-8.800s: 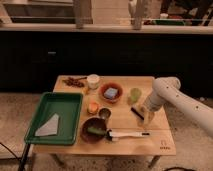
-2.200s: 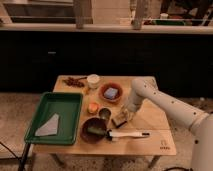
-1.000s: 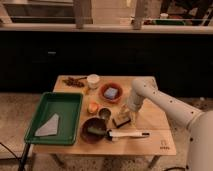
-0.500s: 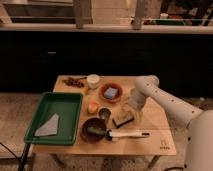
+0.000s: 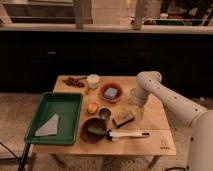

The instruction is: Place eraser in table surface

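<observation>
My open gripper, tan and dark, is just over the light wooden table surface [image 5: 155, 120], right of the table's centre and just behind the brush. My gripper [image 5: 134, 103] hangs from the white arm [image 5: 165, 97] that reaches in from the right. Nothing shows in the gripper.
A green tray [image 5: 62, 102] with a grey cloth [image 5: 48, 126] covers the table's left side. A white-handled brush [image 5: 128, 134], a dark bowl [image 5: 94, 129], a red bowl with a blue block [image 5: 111, 93], a white cup [image 5: 93, 81] and two small cups [image 5: 92, 107] stand around the middle.
The arm has shifted sideways and still hangs low over the table.
</observation>
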`<action>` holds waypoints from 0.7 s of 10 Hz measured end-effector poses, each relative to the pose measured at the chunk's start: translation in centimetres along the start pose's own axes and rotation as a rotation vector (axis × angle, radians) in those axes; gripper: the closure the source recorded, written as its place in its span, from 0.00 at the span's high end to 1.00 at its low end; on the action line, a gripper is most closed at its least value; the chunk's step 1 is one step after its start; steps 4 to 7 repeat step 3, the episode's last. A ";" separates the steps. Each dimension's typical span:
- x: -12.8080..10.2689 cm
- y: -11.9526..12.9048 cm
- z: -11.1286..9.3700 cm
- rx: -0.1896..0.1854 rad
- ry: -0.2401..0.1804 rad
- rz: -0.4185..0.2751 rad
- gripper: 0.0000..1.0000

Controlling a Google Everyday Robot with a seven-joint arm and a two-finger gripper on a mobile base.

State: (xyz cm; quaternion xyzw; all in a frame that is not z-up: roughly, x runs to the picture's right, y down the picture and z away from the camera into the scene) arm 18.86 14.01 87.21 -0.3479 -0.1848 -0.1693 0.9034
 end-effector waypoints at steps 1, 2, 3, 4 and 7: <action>0.2 0.0 -0.8 0.006 0.005 0.004 0.80; 0.5 0.2 -1.9 0.015 0.009 0.012 0.80; 0.8 0.3 -2.4 0.020 0.013 0.016 0.80; 0.8 0.3 -2.4 0.020 0.013 0.016 0.80; 0.8 0.3 -2.4 0.020 0.013 0.016 0.80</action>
